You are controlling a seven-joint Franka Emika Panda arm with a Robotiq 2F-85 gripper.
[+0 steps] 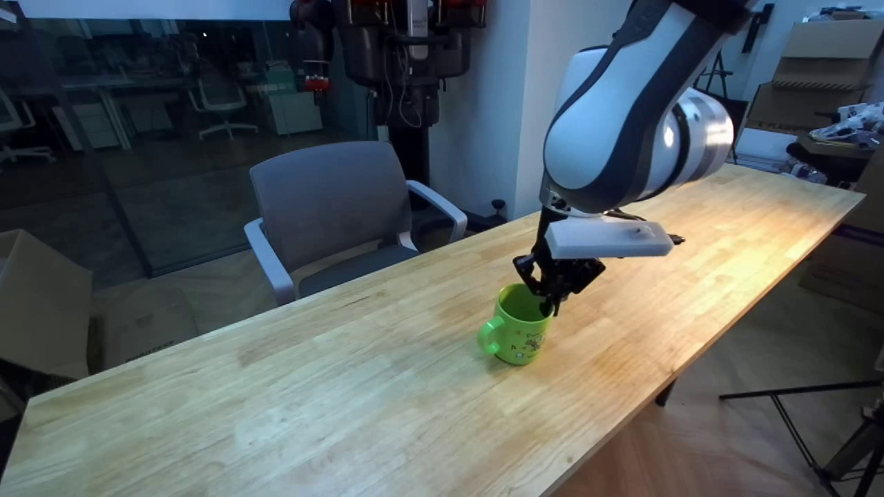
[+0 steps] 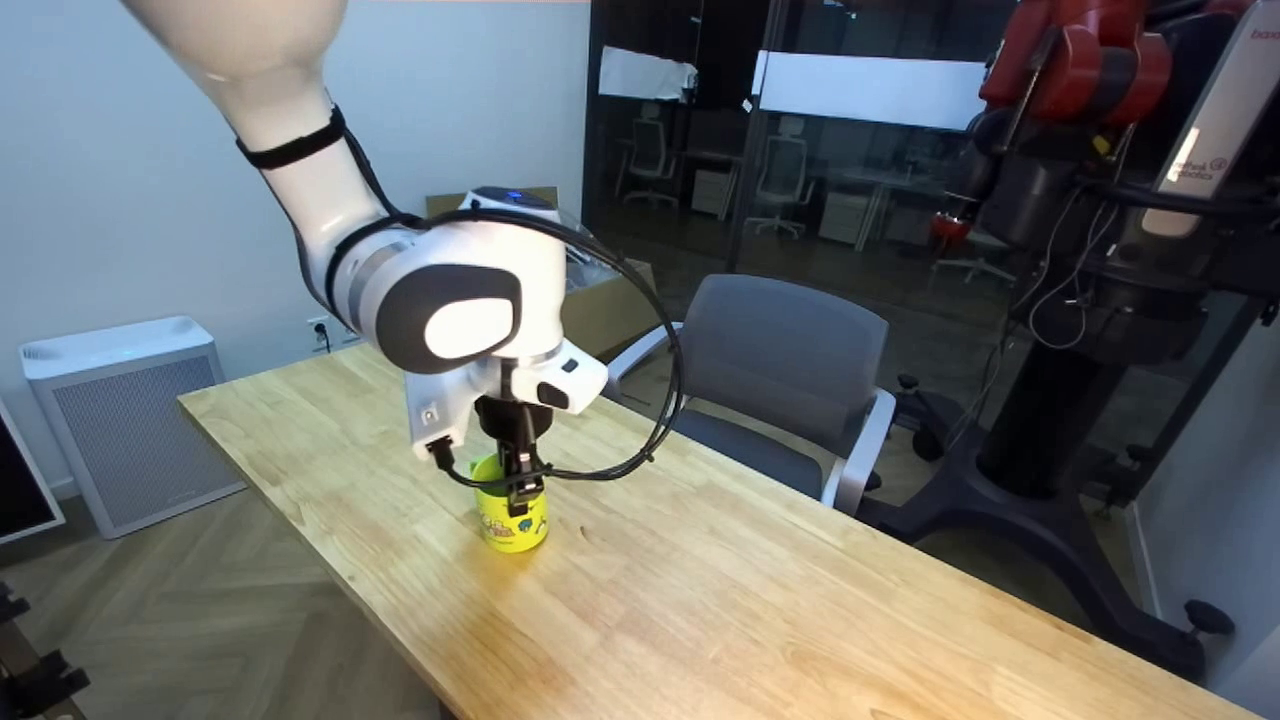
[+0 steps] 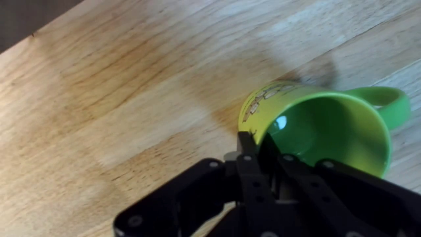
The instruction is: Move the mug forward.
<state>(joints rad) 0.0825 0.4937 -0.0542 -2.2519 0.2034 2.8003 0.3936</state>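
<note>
Well, from where I stand the claw (image 3: pixel 257 141) has the mug (image 1: pixel 519 333) by its rim: in the wrist view one finger (image 3: pixel 245 141) is outside the wall and the other inside, the pair pinched together on it. It's right of centre in the lower half of an exterior view, upright as far as I can judge and seemingly on the tabletop (image 1: pixel 311 400), though I can't swear its base touches. I'd guess it light, stiff and, with that gloss, a bit slippery; plastic or ceramic, I can't say, so treat the lip as chippable. The rim suits a thin pinch, but this hold is off to the side away from the handle (image 3: pixel 398 111), so the mug might swing or tip if hurried; low and slow seems best. Inside it, I make out only green wall, a glint and that second finger; the claw hides part. Behind the arm (image 2: pixel 450 300), near the middle of an exterior view, a carton (image 2: pixel 607 315) holds something greyish I can't name.
</note>
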